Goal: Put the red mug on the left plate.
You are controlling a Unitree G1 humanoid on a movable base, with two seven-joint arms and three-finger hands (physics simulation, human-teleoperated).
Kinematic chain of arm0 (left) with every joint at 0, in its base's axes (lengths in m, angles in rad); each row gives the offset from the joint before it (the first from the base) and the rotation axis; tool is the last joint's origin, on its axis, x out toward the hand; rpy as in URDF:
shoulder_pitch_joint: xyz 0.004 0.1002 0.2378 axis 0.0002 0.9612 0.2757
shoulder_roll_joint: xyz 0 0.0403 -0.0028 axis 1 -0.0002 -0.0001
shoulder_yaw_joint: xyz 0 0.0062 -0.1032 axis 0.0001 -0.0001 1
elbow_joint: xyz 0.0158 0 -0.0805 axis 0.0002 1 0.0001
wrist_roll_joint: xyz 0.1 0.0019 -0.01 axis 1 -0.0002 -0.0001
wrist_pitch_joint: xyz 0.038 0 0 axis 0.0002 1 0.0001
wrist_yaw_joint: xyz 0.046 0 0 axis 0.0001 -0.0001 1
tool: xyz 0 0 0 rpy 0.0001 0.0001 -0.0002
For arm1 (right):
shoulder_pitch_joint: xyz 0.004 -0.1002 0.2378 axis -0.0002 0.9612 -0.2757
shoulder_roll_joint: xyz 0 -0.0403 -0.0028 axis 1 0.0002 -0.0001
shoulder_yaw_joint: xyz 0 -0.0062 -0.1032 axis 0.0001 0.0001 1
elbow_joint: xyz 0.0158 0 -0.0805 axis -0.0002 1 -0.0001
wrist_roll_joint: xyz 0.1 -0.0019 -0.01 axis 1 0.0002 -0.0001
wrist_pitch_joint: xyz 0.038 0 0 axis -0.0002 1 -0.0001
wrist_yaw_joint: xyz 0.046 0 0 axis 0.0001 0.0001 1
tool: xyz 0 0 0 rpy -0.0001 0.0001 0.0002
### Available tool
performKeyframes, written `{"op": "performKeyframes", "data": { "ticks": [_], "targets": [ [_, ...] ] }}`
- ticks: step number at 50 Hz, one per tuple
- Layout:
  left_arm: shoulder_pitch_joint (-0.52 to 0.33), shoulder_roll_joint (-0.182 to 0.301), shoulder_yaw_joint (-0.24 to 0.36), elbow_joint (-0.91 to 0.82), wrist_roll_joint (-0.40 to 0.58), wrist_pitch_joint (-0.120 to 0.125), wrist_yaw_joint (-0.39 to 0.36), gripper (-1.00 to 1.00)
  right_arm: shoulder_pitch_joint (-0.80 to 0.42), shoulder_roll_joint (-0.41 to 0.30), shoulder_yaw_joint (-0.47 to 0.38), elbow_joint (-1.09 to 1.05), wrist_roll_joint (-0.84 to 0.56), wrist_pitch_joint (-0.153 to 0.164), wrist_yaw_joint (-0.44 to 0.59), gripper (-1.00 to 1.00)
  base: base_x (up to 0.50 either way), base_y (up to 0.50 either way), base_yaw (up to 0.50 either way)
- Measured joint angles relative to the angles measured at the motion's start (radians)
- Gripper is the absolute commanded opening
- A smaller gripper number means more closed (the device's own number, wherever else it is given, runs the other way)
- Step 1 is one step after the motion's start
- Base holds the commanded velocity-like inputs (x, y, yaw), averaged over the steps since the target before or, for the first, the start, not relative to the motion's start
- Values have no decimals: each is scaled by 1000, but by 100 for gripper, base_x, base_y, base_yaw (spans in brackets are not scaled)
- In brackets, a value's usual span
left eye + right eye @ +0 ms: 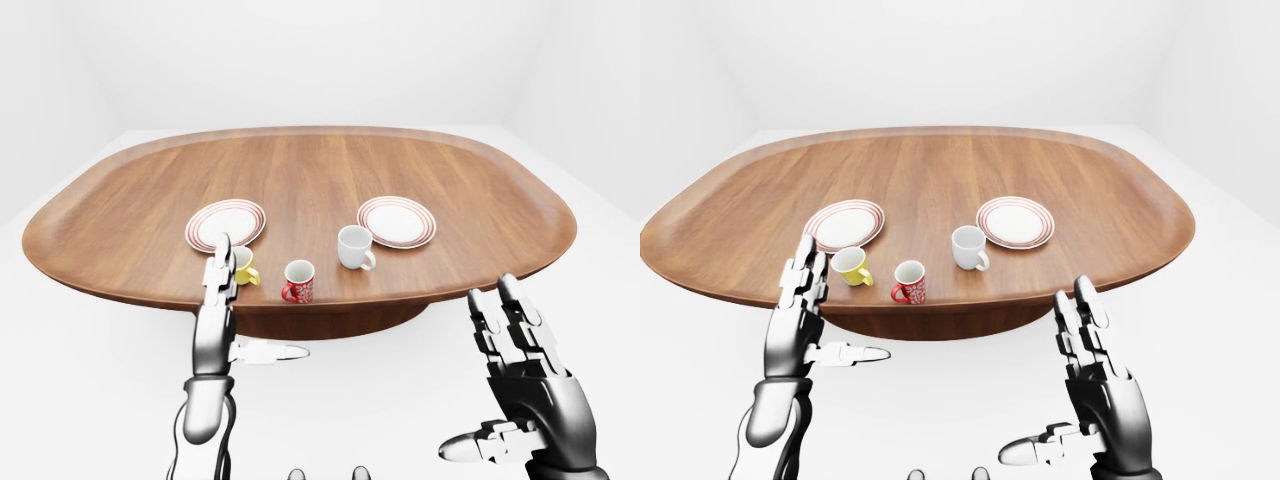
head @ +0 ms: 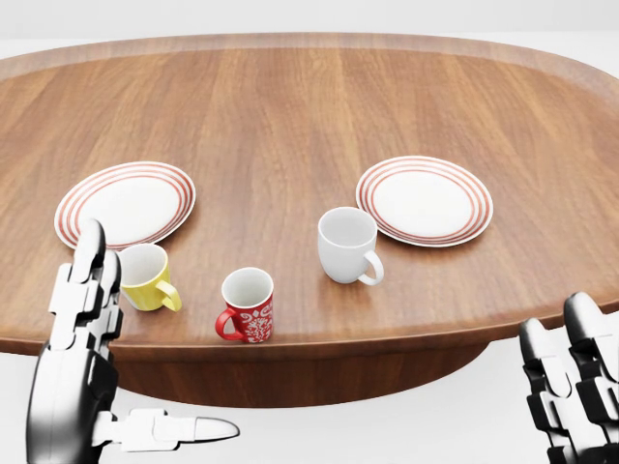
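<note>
Left hand [image 2: 82, 358] is hanging at the table's [image 2: 309, 106] near edge, fingers spread and pointing up, thumb sticking out sideways toward the head view's right. It is gripping nothing and touching nothing. Right hand [image 1: 1095, 395] is sitting low at the bottom right of the right-eye view, also splayed and empty, well short of the table.

Red mug [image 2: 248, 305] is standing upright near the table edge, up and to the right of the left hand in the head view, clearly apart from it. Its axis is running vertical, mouth up, handle pointing toward the left hand. Yellow mug [image 2: 143, 276] is standing just beside the left hand's fingertips [image 2: 90, 237], between that hand and the left plate [image 2: 126, 204]; whether the fingers are touching it cannot be told. White mug [image 2: 347, 246] is standing further right, near the right plate [image 2: 424, 200].

Left hand is looking like the nearer one to the red mug; the right hand is well apart from it. Judging from this, the reach is going rightward and forward from the left hand, then the carry is going back left past the yellow mug onto the left plate. The yellow mug is likely the thing to clip on either leg.
</note>
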Motion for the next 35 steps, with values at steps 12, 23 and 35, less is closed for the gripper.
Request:
{"op": "performKeyframes", "data": {
  "ticks": [12, 23, 35],
  "targets": [
    [-2, -1, 1, -8, 1, 0, 2, 100, -9, -6, 4, 3, -22, 0, -16, 100, 0, 0, 0],
    [1, -2, 1, -15, 1, 0, 4, 100, -12, -15, 14, 12, -46, 0, -35, 100, 0, 42, 0],
    [4, -1, 4, -12, -4, 0, 3, 100, -11, -21, 24, 20, -58, 0, -48, 100, 1, 50, 0]
  ]
}}
